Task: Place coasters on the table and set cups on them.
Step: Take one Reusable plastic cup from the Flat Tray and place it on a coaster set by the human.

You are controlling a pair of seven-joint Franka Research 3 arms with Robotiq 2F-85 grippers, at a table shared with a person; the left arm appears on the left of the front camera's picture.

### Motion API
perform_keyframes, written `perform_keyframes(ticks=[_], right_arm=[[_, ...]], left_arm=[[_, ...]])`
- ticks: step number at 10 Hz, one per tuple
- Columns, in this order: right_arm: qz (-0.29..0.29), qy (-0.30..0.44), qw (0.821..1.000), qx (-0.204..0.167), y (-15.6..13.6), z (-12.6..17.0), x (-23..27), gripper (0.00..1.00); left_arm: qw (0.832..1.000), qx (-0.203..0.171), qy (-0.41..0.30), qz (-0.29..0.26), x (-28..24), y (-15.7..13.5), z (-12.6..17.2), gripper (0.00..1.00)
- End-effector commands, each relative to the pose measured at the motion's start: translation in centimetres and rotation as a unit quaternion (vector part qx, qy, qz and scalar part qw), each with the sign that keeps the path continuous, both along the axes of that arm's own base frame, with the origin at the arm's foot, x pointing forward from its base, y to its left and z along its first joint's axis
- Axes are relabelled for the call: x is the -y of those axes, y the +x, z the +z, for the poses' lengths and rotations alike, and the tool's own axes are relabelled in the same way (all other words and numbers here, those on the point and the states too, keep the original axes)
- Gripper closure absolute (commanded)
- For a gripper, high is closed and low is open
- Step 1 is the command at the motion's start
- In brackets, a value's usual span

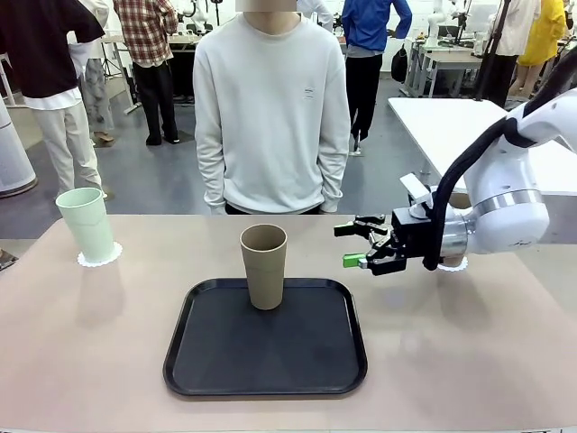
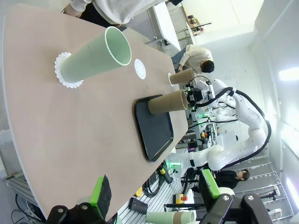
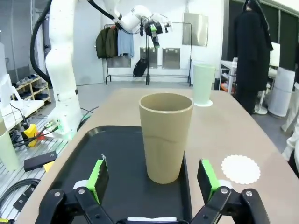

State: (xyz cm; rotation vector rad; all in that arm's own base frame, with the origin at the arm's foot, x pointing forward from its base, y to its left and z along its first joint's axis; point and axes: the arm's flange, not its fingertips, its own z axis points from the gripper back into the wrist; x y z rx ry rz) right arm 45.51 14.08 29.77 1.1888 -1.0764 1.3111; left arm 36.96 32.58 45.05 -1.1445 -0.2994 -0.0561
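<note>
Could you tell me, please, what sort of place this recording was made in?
Probably a robotics lab or data-collection hall: white robot arm at a matte beige table, another white robot arm with workstations farther off, and a clothes rack by the wall.

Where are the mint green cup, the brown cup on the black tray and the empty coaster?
mint green cup (image 1: pixel 87 223), front view, on its side wall.
brown cup (image 3: pixel 166 137), right wrist view, on its side wall.
empty coaster (image 3: pixel 240 169), right wrist view, on its flat middle.

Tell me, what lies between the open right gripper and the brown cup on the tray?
Nothing: in the right wrist view, bare black tray separates the right gripper, jaws open, from the brown cup.
</note>
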Motion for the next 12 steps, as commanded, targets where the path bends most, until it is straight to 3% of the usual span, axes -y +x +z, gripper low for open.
perform_keyframes(ticks=[1,9,12], right_arm=[[-0.01,-0.025,0.999,-0.018,1.1,-0.4,-1.0,0.0],[-0.011,-0.037,0.999,-0.015,1.1,-0.9,-1.3,0.0],[-0.016,-0.074,0.997,0.032,2.1,-2.0,-4.8,0.0]], left_arm=[[1.0,-0.002,0.002,0.005,0.0,-0.1,0.2,0.0],[1.0,-0.002,0.002,0.005,0.0,-0.1,0.2,0.0],[1.0,-0.002,0.002,0.005,0.0,-0.1,0.2,0.0]])
